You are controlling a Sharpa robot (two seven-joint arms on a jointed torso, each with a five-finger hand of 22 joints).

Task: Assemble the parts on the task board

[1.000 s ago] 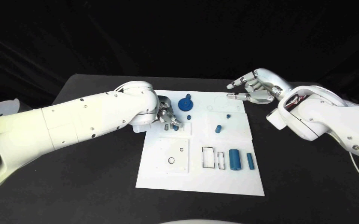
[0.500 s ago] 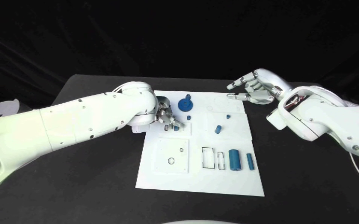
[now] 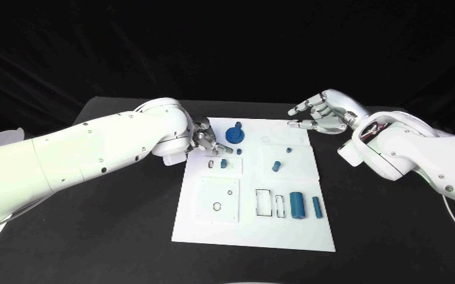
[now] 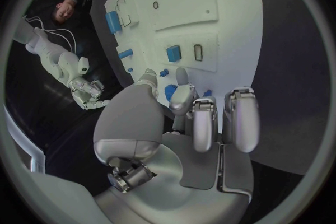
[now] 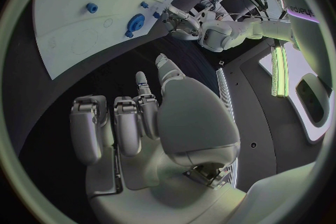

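Observation:
The white task board (image 3: 251, 228) lies mid-table. My left hand (image 3: 208, 141) hovers at its far left corner with fingers apart and nothing in them (image 4: 189, 123). Just in front of it a small blue block (image 3: 223, 163) (image 4: 173, 54) sits in the board beside a narrow empty slot (image 3: 210, 164). A blue gear (image 3: 235, 131) (image 5: 136, 22) stands beside the left hand's fingertips. A short blue peg (image 3: 276, 164) lies mid-board, and two blue cylinders (image 3: 296, 203) lie near the right edge. My right hand (image 3: 321, 114) (image 5: 147, 123) hangs open beyond the board's far right corner.
Two tiny blue studs (image 3: 239, 150) (image 3: 288, 147) sit on the board's far half. Rectangular cut-outs (image 3: 264, 202) and a round hole (image 3: 217, 205) mark its near half. Bare black table (image 3: 114, 231) surrounds the board.
My left hand has drawn back from the small blue block towards the board's far left corner, leaving the block in the board. The right hand has barely moved.

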